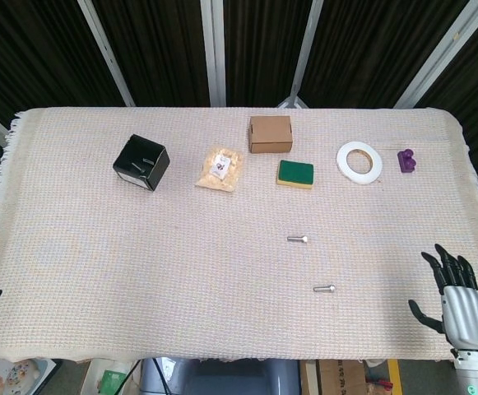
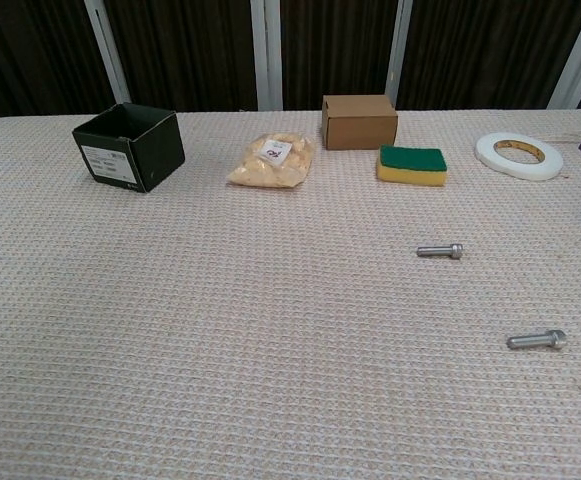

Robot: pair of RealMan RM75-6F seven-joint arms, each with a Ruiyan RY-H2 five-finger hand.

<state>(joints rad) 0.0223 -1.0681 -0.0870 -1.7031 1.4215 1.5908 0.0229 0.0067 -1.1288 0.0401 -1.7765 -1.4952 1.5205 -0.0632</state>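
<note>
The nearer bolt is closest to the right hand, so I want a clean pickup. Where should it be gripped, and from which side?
Probably pinch the nearer bolt across its plain shank, midway along, coming straight down from above. It lies flat on the woven cloth with its head pointing right, so only the top and sides are free. The right hand is open, right of it.

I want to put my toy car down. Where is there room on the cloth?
Bare cloth lies left of the two bolts, in front of the black box. The back row, from the box to the tape roll, is crowded.
</note>
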